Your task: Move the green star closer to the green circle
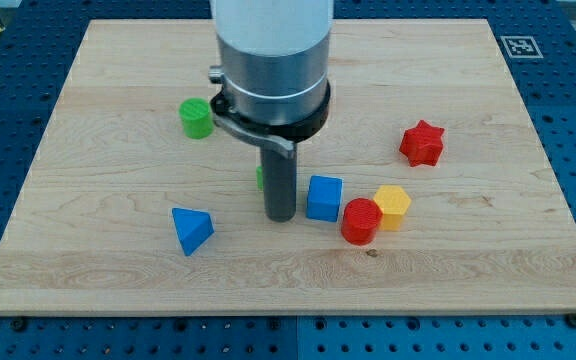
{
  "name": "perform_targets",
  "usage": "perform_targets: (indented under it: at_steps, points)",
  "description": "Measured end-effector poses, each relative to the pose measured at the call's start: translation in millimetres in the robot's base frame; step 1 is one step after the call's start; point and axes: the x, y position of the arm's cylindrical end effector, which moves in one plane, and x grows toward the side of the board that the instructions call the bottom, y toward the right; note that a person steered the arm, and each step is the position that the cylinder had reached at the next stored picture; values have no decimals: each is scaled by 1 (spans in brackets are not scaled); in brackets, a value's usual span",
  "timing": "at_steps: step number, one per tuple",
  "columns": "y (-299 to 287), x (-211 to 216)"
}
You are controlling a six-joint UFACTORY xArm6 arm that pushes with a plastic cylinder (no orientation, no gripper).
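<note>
At the lower left of the frame a blue triangular block [191, 230] is seen on the wooden table [88, 130], well apart from the others. Higher, at the upper left of centre, the green circle [196, 118] stands alone. In the middle the rod is lowered, and my tip [281, 215] rests on the table just left of the blue cube [324, 197]. Only a small green edge, taken to be the green star [260, 177], is shown behind the rod's left side; its shape cannot be made out. No jaws are carried by this arm, so their state cannot be told. The tip seems placed on the star's near side so that the star can be pushed toward the upper left. To the right a red cylinder [360, 221], a yellow block [392, 206] and a red star [421, 142] are found.
</note>
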Motion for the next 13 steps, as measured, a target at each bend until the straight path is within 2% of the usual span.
perform_targets:
  at_steps: [2,5,6,7,8,9,11,12,13]
  points:
    - [4,-27]
    - [-45,-90]
    - [-43,-78]
    - [-16,-75]
    - [-2,-111]
    - [-1,-128]
    - [-58,-131]
    - [-33,-134]
    - [18,-114]
